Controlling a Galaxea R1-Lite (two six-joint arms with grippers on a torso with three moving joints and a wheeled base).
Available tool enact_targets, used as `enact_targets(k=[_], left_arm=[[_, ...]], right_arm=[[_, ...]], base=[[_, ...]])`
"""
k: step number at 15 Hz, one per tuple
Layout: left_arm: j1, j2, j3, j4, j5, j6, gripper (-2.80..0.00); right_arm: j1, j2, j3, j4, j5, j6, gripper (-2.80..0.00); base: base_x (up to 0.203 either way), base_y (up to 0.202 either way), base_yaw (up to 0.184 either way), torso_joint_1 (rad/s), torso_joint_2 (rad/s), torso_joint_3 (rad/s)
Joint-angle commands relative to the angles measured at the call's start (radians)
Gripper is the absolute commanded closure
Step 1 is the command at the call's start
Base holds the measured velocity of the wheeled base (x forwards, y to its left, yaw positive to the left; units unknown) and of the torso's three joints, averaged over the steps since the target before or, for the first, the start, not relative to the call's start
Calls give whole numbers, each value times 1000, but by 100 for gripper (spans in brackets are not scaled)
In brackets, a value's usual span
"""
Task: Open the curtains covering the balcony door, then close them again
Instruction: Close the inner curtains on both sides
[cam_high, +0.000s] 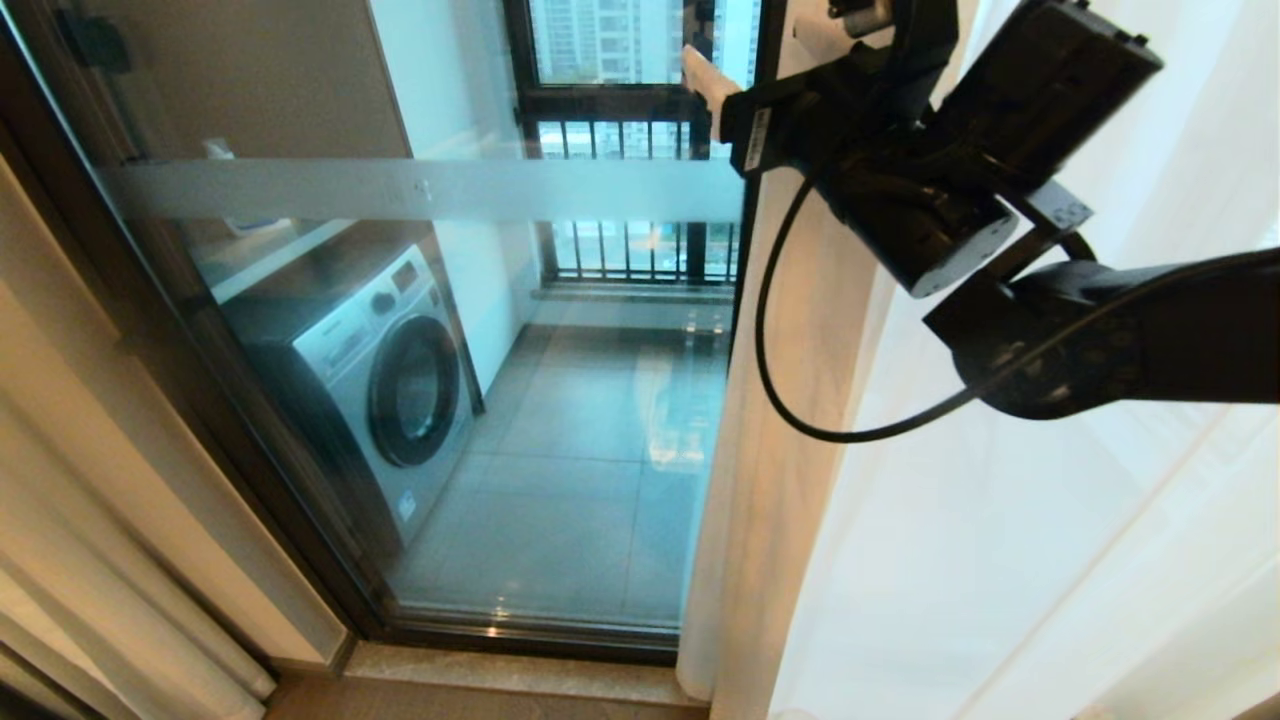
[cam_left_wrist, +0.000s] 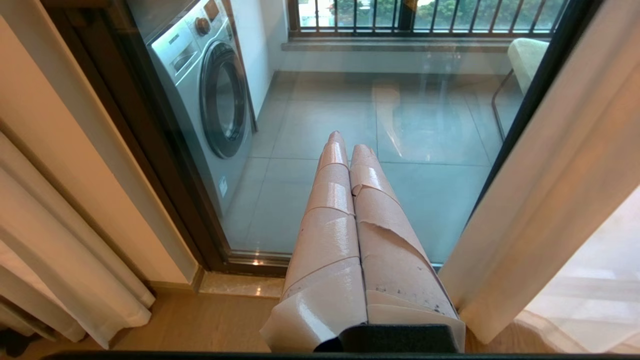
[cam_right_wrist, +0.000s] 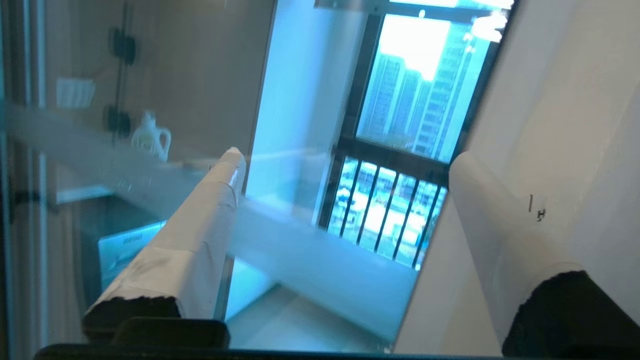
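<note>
Far left, a bunched panel of the curtains (cam_high: 90, 560) hangs against the wall beside the door frame. Next over, the balcony door (cam_high: 560, 420) stands uncovered: clear glass with a frosted band (cam_high: 420, 188) across it, a washing machine (cam_high: 375, 370) and the barred railing window (cam_high: 630, 250) showing beyond. Right of that, the hemmed leading edge of the sheer panel (cam_high: 770, 480) falls floor-length, with the rest of the fabric filling the right side. My right end effector (cam_right_wrist: 345, 200) is raised near that edge, fingers spread wide with nothing between them; one finger (cam_right_wrist: 490, 220) lies in front of the cloth, though I cannot tell if it touches. My left end effector (cam_left_wrist: 350, 210) is parked low, pointing at the glass, fingers pressed together and holding nothing. Handling judgement: the fabric looks light, limp and slippery, so it should slide on its track with little force but slip through a loose pinch; I would take the thicker hemmed edge high up, gathering a fold. The head view gives the arm's place against the door; the right wrist view best shows the spread fingers and a bottle (cam_right_wrist: 150, 137) on the balcony counter (cam_right_wrist: 95, 192); only the left wrist view shows a chair (cam_left_wrist: 522, 62) outside.
</note>
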Motion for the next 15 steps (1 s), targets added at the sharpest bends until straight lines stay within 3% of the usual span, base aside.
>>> enact_targets(k=[1,10,15], left_arm=[[0,0,0,1,0,0,0],[0,0,0,-1,0,0,0],[0,0,0,-1,0,0,0]], right_arm=[[0,-143,148,-8,0,-1,-280],[1,-659,751,12,19,34,-280],[4,-1023,949,204,32,48,-280]], base=[[0,0,0,0,0,0],[0,0,0,0,0,0],[0,0,0,0,0,0]])
